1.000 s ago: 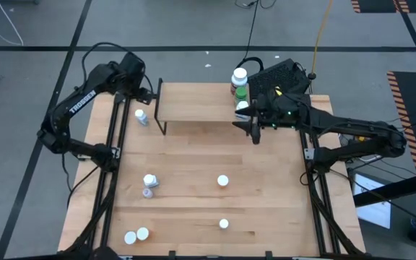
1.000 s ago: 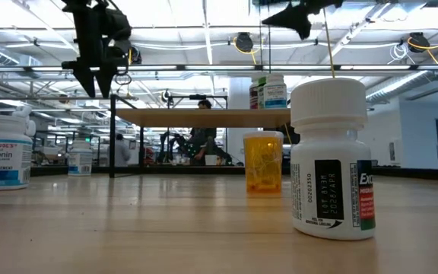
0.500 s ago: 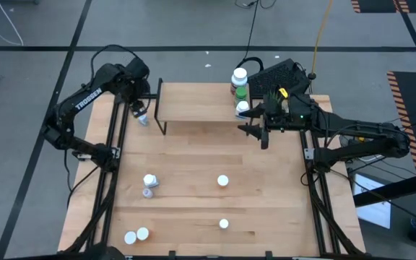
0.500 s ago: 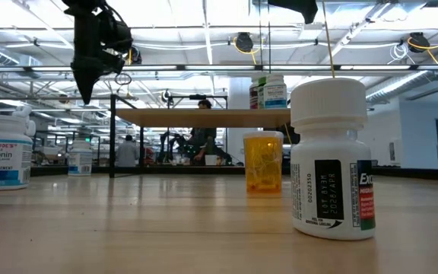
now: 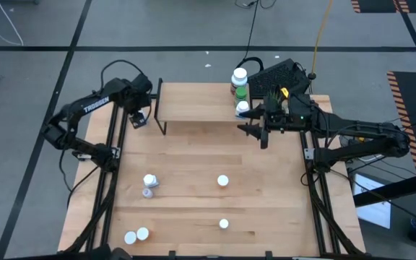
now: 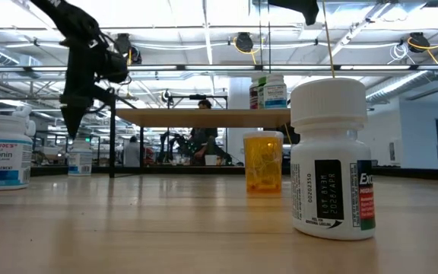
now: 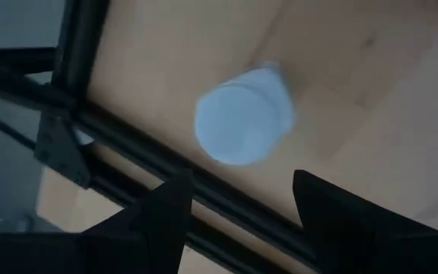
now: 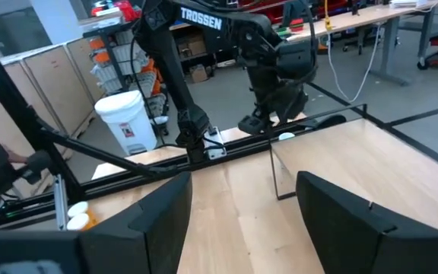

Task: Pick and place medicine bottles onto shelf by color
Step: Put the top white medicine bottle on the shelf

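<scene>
My left gripper [image 7: 238,209] is open and points down just above a white-capped bottle [image 7: 243,114] that stands on the table beside the shelf's left end [image 6: 80,157]; its fingers do not touch it. The shelf [image 5: 197,101], light wood on black legs, sits near the table's far edge. Three bottles [image 5: 241,92] stand at its right end, a green one between two white-capped ones. My right gripper [image 5: 260,133] is open and hangs above the table just off the shelf's right end. Several more bottles stand on the tabletop, among them an orange one [image 6: 264,161].
Loose bottles stand mid-table [image 5: 223,180], near the left side [image 5: 150,180] and by the near edge [image 5: 136,235], [image 5: 224,224]. A large white bottle [image 6: 331,160] stands close to the low camera. Black frame rails [image 5: 114,144] run along the table's left and right sides.
My left gripper has come down and a little toward the table's near edge, and now sits just over the white-capped bottle by the shelf's left end. My right gripper rose slightly and shifted toward the table's right edge, then stayed still. No bottle has moved.
</scene>
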Controlling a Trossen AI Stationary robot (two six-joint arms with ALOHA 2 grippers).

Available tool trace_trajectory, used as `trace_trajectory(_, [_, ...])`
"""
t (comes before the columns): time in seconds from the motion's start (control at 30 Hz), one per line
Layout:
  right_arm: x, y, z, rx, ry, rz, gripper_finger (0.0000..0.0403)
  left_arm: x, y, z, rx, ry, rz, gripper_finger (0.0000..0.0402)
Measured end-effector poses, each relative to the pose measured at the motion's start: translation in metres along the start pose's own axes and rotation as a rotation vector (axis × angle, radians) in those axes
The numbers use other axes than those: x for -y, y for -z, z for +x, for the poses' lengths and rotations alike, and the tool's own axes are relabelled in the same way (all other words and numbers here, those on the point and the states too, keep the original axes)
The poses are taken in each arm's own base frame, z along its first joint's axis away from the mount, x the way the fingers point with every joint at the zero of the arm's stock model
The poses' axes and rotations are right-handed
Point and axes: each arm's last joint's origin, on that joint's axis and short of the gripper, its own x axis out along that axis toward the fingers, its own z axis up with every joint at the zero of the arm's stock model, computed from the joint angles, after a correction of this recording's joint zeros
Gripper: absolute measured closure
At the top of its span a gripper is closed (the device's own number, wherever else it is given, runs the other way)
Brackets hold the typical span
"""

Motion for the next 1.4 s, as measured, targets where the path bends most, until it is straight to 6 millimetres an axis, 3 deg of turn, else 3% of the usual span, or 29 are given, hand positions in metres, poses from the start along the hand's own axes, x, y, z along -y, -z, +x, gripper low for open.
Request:
trace_trajectory(0.17, [-0.002, 0.001, 0.0, -0.003, -0.011, -0.004, 0.0172, 0.004, 0.002, 0.01, 0.0, 0.004, 0.047, 0.0169])
trace_trajectory(0.57, [-0.002, 0.001, 0.0, -0.01, -0.008, -0.002, 0.0172, 0.001, -0.006, 0.009, 0.097, -0.002, 0.199, 0.0169])
trace_trajectory(1.03, [-0.002, 0.002, 0.0, -0.015, -0.007, 0.005, 0.0172, -0.009, 0.0, 0.012, 0.138, 0.081, 0.153, 0.0169])
trace_trajectory(1.4, [-0.002, 0.002, 0.0, -0.015, -0.007, 0.013, 0.0172, -0.007, 0.008, 0.028, 0.109, 0.107, 0.096, 0.017])
